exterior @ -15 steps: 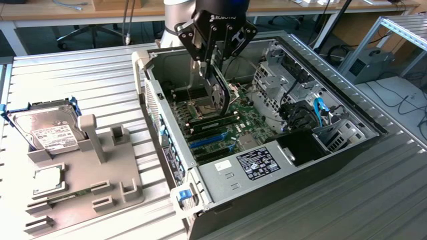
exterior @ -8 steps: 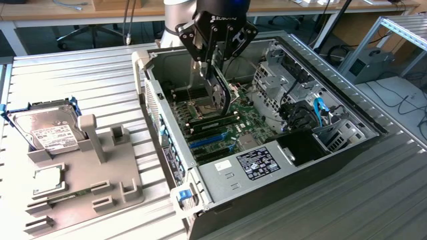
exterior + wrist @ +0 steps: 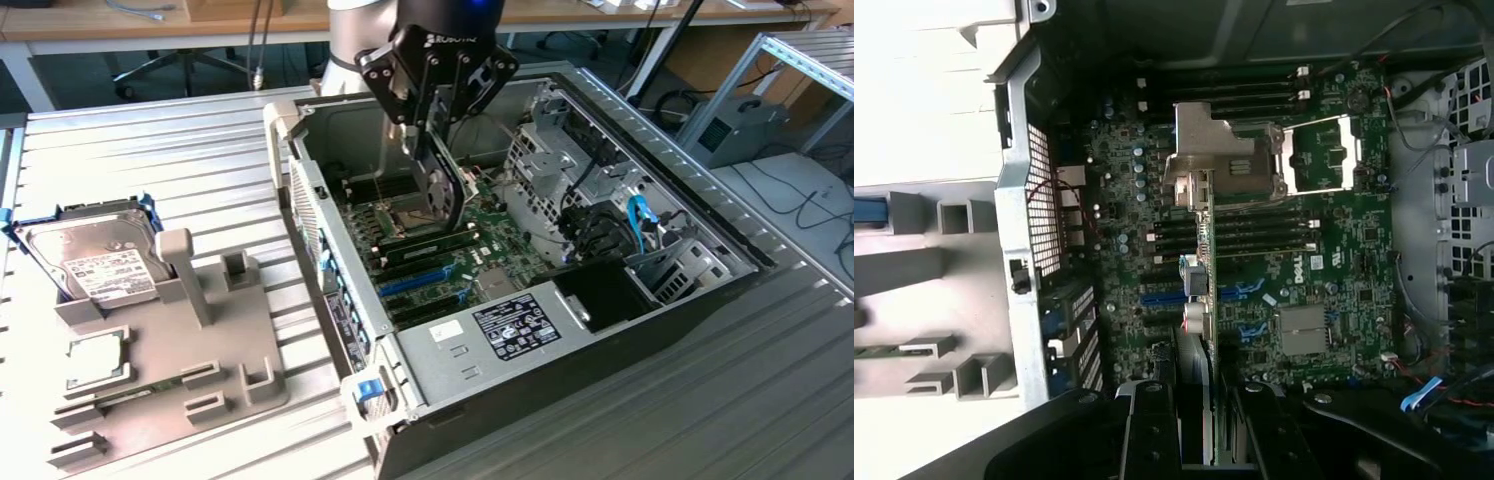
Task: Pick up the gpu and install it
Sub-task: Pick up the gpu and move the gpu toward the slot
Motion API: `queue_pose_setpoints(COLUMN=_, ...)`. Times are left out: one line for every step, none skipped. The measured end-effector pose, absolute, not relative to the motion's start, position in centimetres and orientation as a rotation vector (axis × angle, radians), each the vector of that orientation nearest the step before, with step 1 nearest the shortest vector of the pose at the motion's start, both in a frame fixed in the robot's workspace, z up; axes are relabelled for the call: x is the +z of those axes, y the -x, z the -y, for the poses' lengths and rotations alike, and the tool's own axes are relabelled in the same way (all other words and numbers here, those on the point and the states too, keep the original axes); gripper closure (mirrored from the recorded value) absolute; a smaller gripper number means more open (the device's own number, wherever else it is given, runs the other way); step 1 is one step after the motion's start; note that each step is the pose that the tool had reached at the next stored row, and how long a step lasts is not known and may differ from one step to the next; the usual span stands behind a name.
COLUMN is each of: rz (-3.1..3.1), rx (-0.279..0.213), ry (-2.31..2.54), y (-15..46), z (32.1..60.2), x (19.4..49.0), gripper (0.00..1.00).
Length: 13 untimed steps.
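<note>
Pinching the gpu (image 3: 443, 190) edge-down in the gripper (image 3: 430, 130); risking striking memory slots (image 3: 1264, 232) beneath it, drifting off the blue slot (image 3: 1154, 297).

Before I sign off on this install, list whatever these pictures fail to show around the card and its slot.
- The gpu's faces: wrist view, seen edge-on.
- The slots' middle: wrist view, the gpu covers it.
- The hard drive label's print: exterior view, too small.
</note>
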<state>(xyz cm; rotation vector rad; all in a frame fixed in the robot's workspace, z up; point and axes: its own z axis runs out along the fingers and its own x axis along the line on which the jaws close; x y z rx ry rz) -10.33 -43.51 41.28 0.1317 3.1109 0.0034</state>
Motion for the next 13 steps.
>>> queue_pose_setpoints(rz=-3.111, rx=0.003, ry=-0.132, y=10.26, z=43.51, x=41.24, gripper=0.73)
queue_pose_setpoints(rz=-3.111, rx=0.003, ry=-0.132, y=10.19, z=43.51, x=41.20, gripper=0.73)
queue_pose_setpoints(rz=-3.111, rx=0.003, ry=-0.132, y=10.13, z=43.50, x=41.17, gripper=0.73)
queue_pose_setpoints(rz=-3.111, rx=0.003, ry=-0.132, y=10.06, z=43.49, x=41.13, gripper=0.73)
queue_pose_setpoints(rz=-3.111, rx=0.003, ry=-0.132, y=9.99, z=43.48, x=41.10, gripper=0.73)
queue_pose_setpoints(rz=-3.111, rx=0.003, ry=-0.132, y=9.87, z=43.46, x=41.05, gripper=0.73)
queue_pose_setpoints(rz=-3.111, rx=0.003, ry=-0.132, y=9.81, z=43.44, x=41.02, gripper=0.73)
queue_pose_setpoints(rz=-3.111, rx=0.003, ry=-0.132, y=9.72, z=43.43, x=40.99, gripper=0.73)
queue_pose_setpoints(rz=-3.111, rx=0.004, ry=-0.132, y=9.65, z=43.42, x=40.96, gripper=0.73)
queue_pose_setpoints(rz=-3.111, rx=0.003, ry=-0.132, y=9.59, z=43.41, x=40.94, gripper=0.73)
queue_pose_setpoints(rz=-3.111, rx=0.003, ry=-0.132, y=9.54, z=43.40, x=40.92, gripper=0.73)
queue_pose_setpoints(rz=-3.111, rx=0.003, ry=-0.132, y=9.47, z=43.40, x=40.91, gripper=0.73)
queue_pose_setpoints(rz=-3.111, rx=0.003, ry=-0.132, y=9.42, z=43.40, x=40.89, gripper=0.73)
